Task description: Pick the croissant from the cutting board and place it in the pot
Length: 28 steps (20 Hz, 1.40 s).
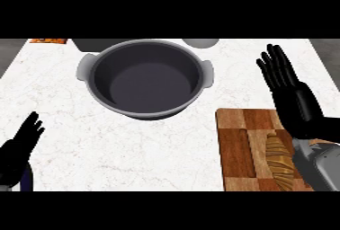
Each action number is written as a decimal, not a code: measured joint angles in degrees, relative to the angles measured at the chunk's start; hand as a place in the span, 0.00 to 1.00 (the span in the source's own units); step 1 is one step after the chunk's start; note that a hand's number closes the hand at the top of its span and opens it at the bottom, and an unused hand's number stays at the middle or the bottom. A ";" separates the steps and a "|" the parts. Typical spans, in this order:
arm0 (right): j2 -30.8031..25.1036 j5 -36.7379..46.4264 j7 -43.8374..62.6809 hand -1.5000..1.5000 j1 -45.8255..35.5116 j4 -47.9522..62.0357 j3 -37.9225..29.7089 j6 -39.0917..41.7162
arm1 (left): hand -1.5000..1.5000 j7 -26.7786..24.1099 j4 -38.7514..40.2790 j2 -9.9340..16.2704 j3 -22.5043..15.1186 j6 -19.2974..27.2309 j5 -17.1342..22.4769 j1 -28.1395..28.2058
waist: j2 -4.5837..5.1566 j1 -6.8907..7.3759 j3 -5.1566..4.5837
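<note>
Grey right forearm low at the right edge, its black right hand (300, 105) up above the cutting board (235, 152), fingers (274, 67) straight and spread a little, holding nothing

Croissant (279, 161) lying long-ways on the right side of the board, partly hidden under the forearm, not yet touched

Left hand (19, 146) resting at the lower left edge, fingers straight and close together, also holding nothing

Big grey pot (146, 78) on the white surface (100, 148), up and to the left of the board, well apart from the croissant, dark inside with nothing to see in it

Step in hand, most likely: reaching for the croissant, so hardly begun

To do it well: pull the right hand back over the croissant, since the fingers point past it now; come down from above; curl fingers and thumb across the thick middle, not the pointy ends; squeeze softly, as it looks like soft bread that could squash; lift straight up, clear of the board; carry over the pot's rim, not into its side handle; let go low inside
</note>
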 measured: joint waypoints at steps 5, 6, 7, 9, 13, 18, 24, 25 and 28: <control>-3.85 2.39 4.04 1.00 5.86 0.50 2.99 2.31 | 0.50 0.05 -0.87 -3.17 -4.70 -1.68 -2.10 -3.21 | 0.09 -1.81 0.76; -5.00 3.00 4.88 1.00 7.69 0.85 3.95 2.88 | 0.50 0.45 -1.19 -3.58 -5.88 -2.45 -2.35 -4.19 | 0.12 -2.37 0.83; -8.47 6.87 5.15 1.00 8.02 2.18 4.04 1.86 | 0.50 0.55 -1.27 -3.86 -6.57 -2.90 -2.40 -4.23 | 0.00 -3.35 0.53; -10.27 11.82 3.49 0.00 9.38 3.78 1.52 -4.67 | 0.50 0.38 -1.32 -4.85 -8.08 -3.90 -2.45 -4.09 | -0.24 -4.99 0.65; -5.82 16.35 -6.20 0.00 15.67 -0.37 -1.35 -16.13 | 0.50 0.42 -1.64 -6.94 -10.60 -4.48 -3.04 -4.25 | -0.58 -5.90 1.03; -6.04 17.95 -11.01 0.00 27.62 -14.04 -3.76 -20.97 | 0.50 1.73 -0.95 -9.32 -13.06 -4.83 -4.89 -6.73 | -0.34 -4.15 1.07; -16.34 19.07 5.13 0.00 36.60 -26.24 -5.54 -19.94 | 0.50 1.38 0.47 -10.84 -13.94 -5.45 -6.21 -7.92 | -0.08 -2.68 0.95; -17.70 18.58 8.09 0.00 37.45 -27.71 -6.13 -19.49 | 0.50 1.37 0.32 -11.10 -14.15 -5.43 -6.43 -7.78 | -0.06 -2.44 0.95; -20.59 16.84 17.22 0.00 37.39 -31.82 -7.57 -18.29 | 0.50 1.18 1.27 -11.66 -14.04 -6.15 -6.82 -8.82 | 0.09 -1.76 0.98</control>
